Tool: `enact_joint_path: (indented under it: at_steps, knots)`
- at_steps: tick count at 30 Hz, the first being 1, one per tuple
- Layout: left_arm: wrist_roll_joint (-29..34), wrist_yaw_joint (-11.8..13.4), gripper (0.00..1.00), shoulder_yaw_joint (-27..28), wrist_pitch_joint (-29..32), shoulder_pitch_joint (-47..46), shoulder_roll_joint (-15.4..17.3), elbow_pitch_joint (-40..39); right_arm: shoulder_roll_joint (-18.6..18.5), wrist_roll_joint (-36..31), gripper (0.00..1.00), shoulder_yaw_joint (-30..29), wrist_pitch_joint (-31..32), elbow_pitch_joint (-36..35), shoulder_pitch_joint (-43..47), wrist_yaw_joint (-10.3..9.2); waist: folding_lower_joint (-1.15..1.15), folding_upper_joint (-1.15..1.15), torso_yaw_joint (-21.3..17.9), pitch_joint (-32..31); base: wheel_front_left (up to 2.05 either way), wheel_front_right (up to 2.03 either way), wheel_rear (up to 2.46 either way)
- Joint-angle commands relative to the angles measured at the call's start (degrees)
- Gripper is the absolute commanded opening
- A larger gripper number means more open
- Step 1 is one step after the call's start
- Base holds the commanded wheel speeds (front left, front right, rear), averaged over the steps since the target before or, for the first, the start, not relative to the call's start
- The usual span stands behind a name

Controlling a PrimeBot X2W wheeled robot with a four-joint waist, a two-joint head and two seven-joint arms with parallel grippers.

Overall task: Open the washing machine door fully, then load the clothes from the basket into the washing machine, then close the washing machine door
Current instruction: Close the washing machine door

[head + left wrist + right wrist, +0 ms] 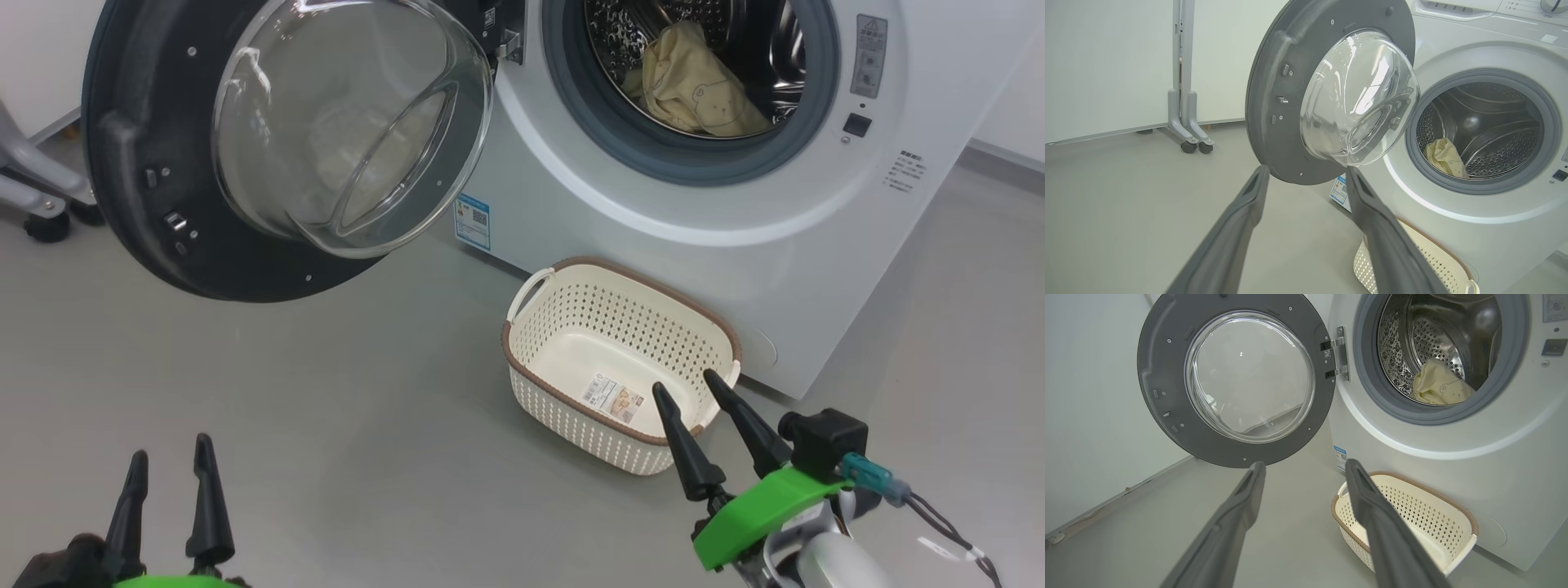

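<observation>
One smooth grey floor (245, 392), white wall (1106, 61), basket (571, 420) beside washing machine (653, 245)

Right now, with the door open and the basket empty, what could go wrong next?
The clothes lie at the front of the drum, close to the grey gasket; shutting the washing machine door might pinch a fold. The open right gripper hangs close to the basket rim, so a careless swing could knock it. The door's glass bowl looks smooth; the open left gripper may slip pushing there.
</observation>
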Motion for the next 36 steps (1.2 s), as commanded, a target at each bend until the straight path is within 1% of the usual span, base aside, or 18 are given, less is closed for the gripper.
enact_joint_path:
  at_steps: [1, 36]
  knots:
    - [0.7, 0.0, 1.00, 2.5, -0.6, -1.5, 0.3, -2.3, -0.1, 0.2, 1.00, 1.0, -0.6, -1.4, -3.1, 0.01, 0.00, 0.00, 0.0, 0.0, 0.00, 0.00, 0.00]
    - [0.8, 0.0, 1.00, 2.1, -0.6, -1.8, 0.1, -1.8, -0.1, 0.4, 1.00, 0.8, -0.6, -1.2, -2.2, 0.01, 0.00, 0.00, 0.1, 0.2, 0.00, 0.00, 0.00]
